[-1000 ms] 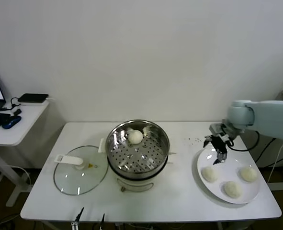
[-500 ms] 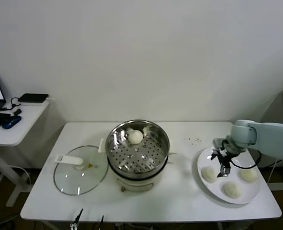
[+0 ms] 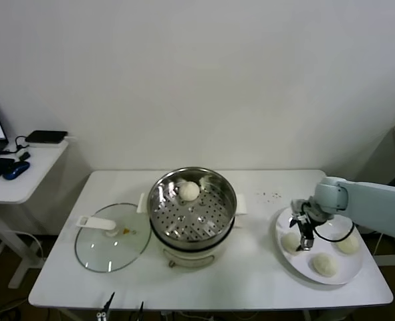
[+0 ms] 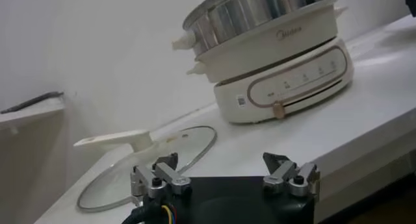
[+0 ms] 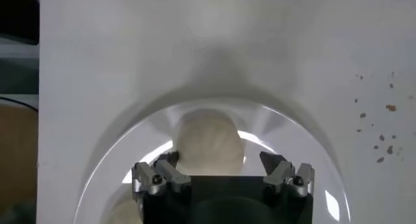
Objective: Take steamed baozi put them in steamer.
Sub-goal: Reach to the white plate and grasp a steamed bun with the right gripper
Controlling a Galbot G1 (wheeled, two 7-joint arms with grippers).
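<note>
Three steamed baozi lie on the white plate (image 3: 284, 257) at the right of the counter (image 3: 250, 267): one at the plate's left (image 3: 291, 242), one at its near side (image 3: 325, 265), one toward its right (image 3: 348, 245). A fourth baozi (image 3: 188, 191) already sits in the steamer (image 3: 192, 207), at the far side of the perforated basket, so I judge the task about a quarter done.

My right claw (image 3: 303, 235) hangs just over the left-hand bun, pointing down, its jaws spread wide with nothing between them. In the right wrist view the bun (image 5: 209, 143) lies centred ahead of my claw (image 5: 221, 174), one finger (image 5: 156, 175) to each side of it; I hold the jaws this wide so the soft dome can pass between them without being dented. I take this bun because it lies nearest the steamer.

The steamer stands mid-counter, uncovered, its glass lid (image 3: 110, 235) laid flat to the left so the basket is free to receive buns from above. A few dark crumbs (image 3: 272, 196) speckle the counter beyond the plate.

My left claw (image 4: 223, 179) waits low at the near-left edge of the counter, jaws apart and empty, facing the lid (image 4: 149, 163) and the cooker base (image 4: 286, 82), clear of my working path.
</note>
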